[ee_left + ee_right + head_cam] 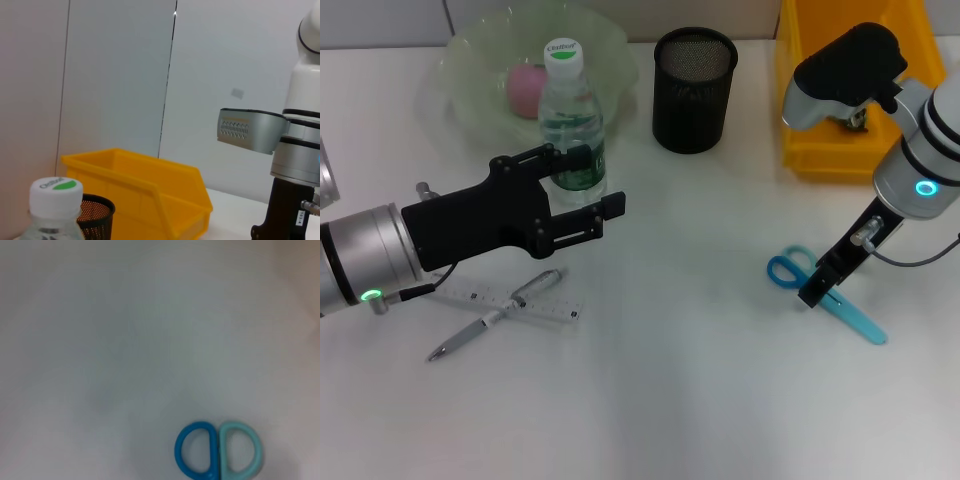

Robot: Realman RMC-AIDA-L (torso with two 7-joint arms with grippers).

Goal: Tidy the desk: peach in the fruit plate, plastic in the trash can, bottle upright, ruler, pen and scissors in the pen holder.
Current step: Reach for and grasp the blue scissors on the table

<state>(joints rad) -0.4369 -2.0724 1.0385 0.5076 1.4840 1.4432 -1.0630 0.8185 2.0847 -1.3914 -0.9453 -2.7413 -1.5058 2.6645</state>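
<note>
Two grippers: left gripper (582, 192) spread wide beside upright clear plastic bottle (571, 125); right gripper (817, 290) state undeterminable.
Blue-handled scissors (825, 290): laid flat, handles toward robot's left.

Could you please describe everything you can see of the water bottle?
The water bottle is clear plastic with a white cap bearing a green mark and a green label around its lower body. It stands upright on the white desk, in front of the fruit plate. The left gripper has its fingers in front of its lower part.
</note>
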